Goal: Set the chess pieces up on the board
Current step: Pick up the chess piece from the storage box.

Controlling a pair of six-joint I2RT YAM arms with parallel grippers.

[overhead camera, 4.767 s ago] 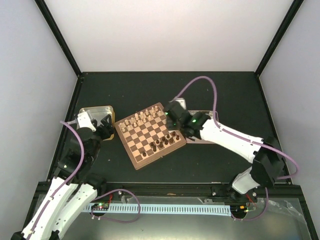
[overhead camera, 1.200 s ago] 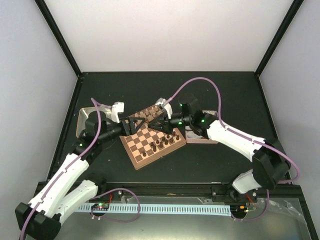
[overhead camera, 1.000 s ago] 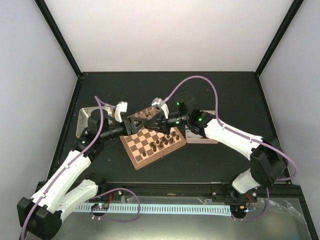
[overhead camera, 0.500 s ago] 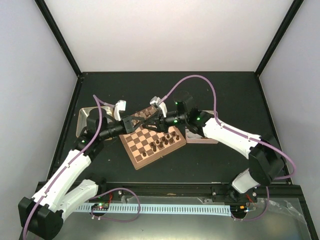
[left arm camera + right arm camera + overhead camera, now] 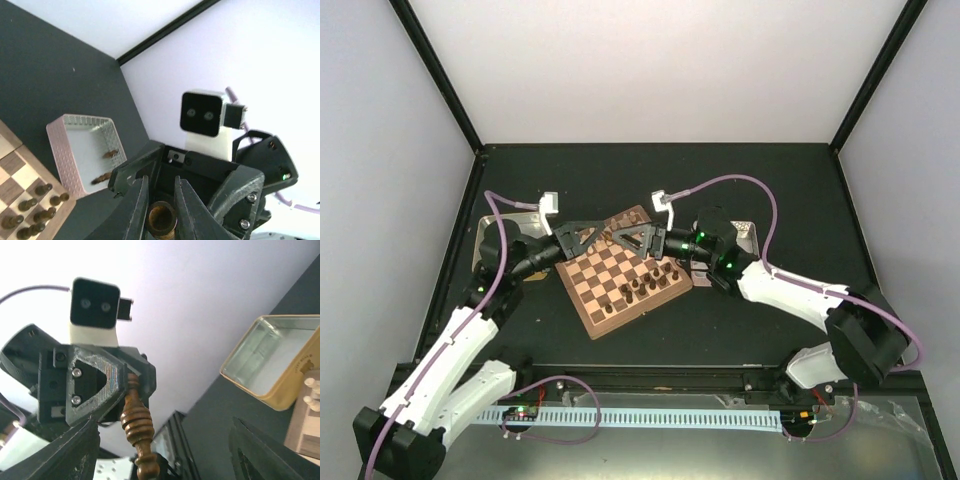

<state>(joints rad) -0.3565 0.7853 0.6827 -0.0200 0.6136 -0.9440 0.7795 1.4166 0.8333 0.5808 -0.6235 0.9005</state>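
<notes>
The board [image 5: 620, 292] lies tilted mid-table, with dark chess pieces [image 5: 646, 284] along its near right side. Above its far corner my two grippers face each other, tip to tip. My left gripper [image 5: 597, 236] is shut on a dark brown turned chess piece [image 5: 161, 218], held by its base between the fingers [image 5: 141, 207]. From the right wrist view that piece [image 5: 136, 421] hangs from the left gripper's tips. My right gripper [image 5: 619, 235] stands wide open around it [image 5: 164, 432], not touching it. Pale pieces [image 5: 311, 390] stand on the board's edge.
A gold-sided tin [image 5: 280, 357] sits left of the board [image 5: 486, 232]. A pinkish-sided tin [image 5: 84, 150] with two dark pieces lying in it sits right of the board [image 5: 744, 233]. Black rails border the dark table.
The left gripper has shut on the dark piece that the right gripper held. The right gripper has opened wide and drawn back to the right; the left has drawn slightly left.
</notes>
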